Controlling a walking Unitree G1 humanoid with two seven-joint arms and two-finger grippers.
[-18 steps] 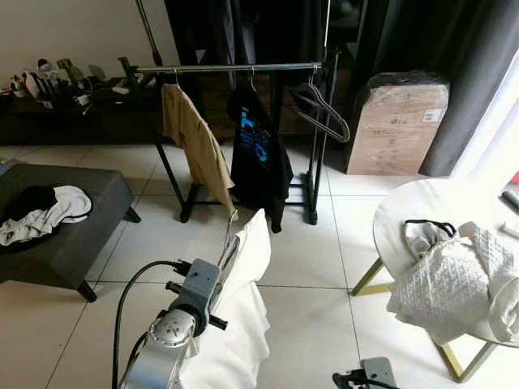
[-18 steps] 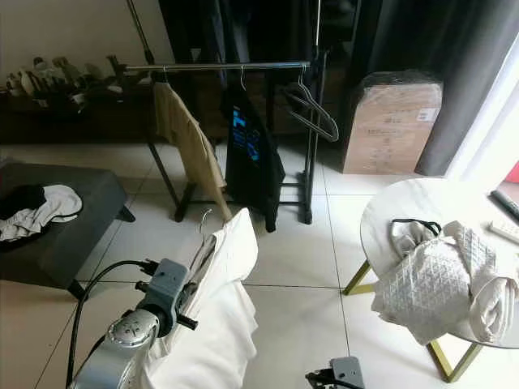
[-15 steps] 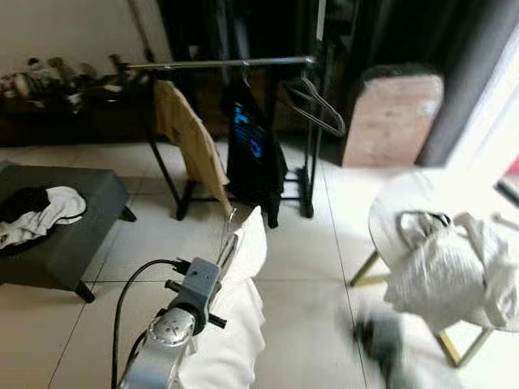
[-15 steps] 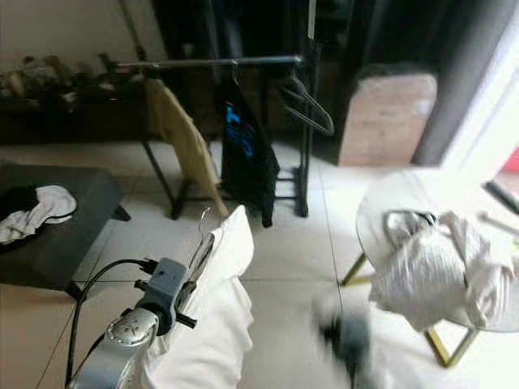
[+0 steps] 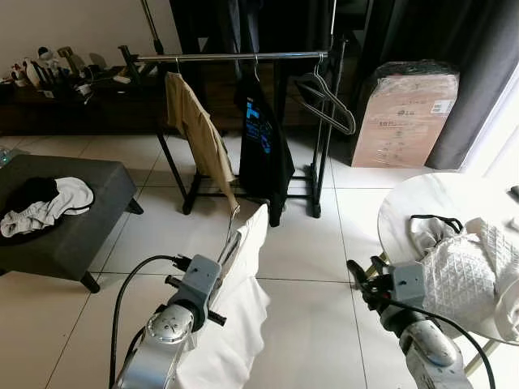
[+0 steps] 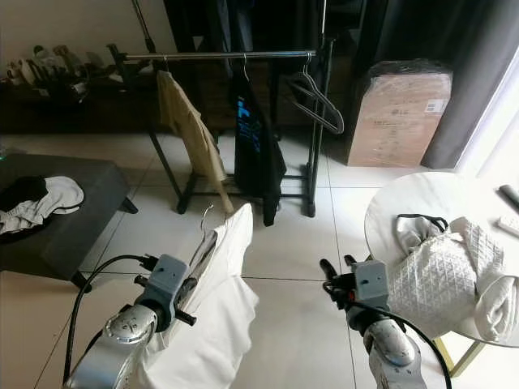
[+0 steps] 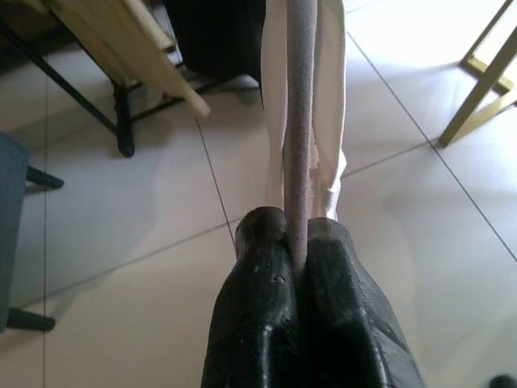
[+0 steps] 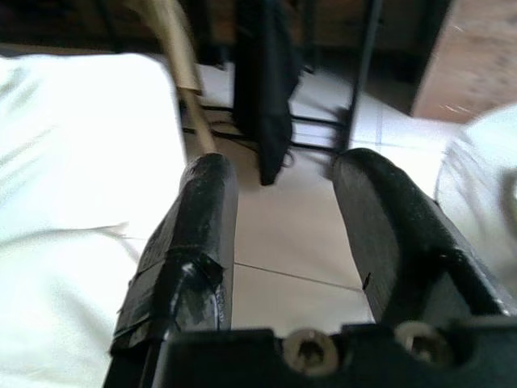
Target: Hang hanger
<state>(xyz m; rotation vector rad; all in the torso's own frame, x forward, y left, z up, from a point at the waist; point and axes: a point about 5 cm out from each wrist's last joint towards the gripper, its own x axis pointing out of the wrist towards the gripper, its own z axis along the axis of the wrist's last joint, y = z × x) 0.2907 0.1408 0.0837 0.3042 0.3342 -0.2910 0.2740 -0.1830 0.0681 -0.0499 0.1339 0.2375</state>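
The hanger [image 5: 233,235], a thin grey one carrying a white garment [image 5: 235,324], sits clamped in the left gripper [image 7: 295,242]; the two black fingers [image 7: 254,267] are pressed tight on its grey bar with no gap, and the metal hook rises just beyond the fingertips, over the tiled floor [image 5: 300,243]; the white garment drapes down from the hanger beside and below the left arm, its folds reaching toward the lower edge of the head views; farther ahead of this gripper, well apart from the hook, stands the black clothes rail [image 5: 235,57], with a tan garment [image 5: 197,138] hung toward its left end, a black shirt with blue print [image 5: 262,150] near the middle, and an empty dark hanger [image 5: 328,101] toward its right end; the right gripper [image 8: 283,210] is raised low on the right, beside the white garment and not touching it, its fingers spread wide apart with nothing between them; just to the right of that gripper is a round white table [image 5: 430,203] on gold legs, bearing a quilted white cloth [image 5: 462,275] and a pale item with a dark strap [image 5: 426,231]; beyond the table, near the dark curtain [image 5: 454,40], stands a wrapped cardboard box [image 5: 403,117]; away to the left of the left gripper is a dark grey ottoman [image 5: 81,219] with white and black clothing [image 5: 45,207] heaped on it.
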